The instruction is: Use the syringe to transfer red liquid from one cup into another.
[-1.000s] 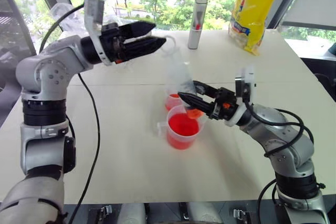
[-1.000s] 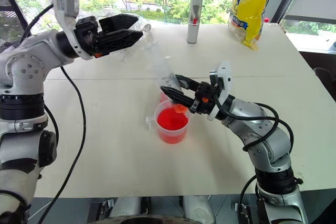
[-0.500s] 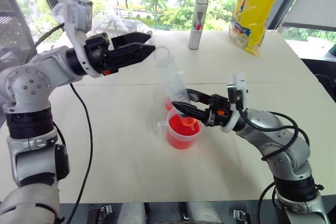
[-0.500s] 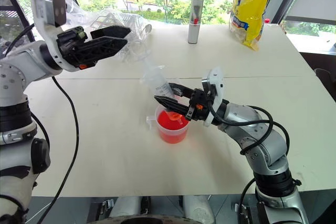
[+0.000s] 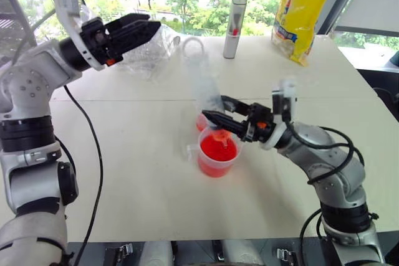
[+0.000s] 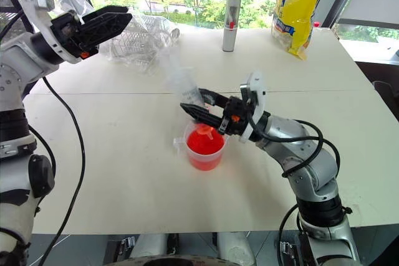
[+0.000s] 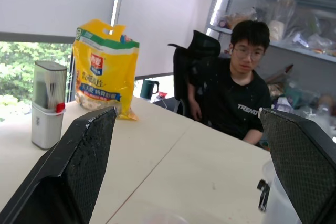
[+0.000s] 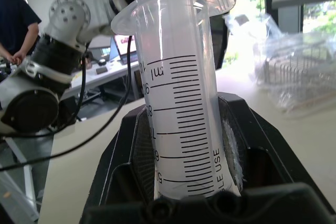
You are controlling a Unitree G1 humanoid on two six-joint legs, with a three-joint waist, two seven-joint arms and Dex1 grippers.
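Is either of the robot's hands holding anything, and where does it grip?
The right gripper clamps the syringe low on its barrel; the left gripper holds nothing.

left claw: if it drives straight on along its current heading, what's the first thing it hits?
Looks free: the left claw, open, points over the table. Further along stands a yellow bag, probably off-line; depth unclear.
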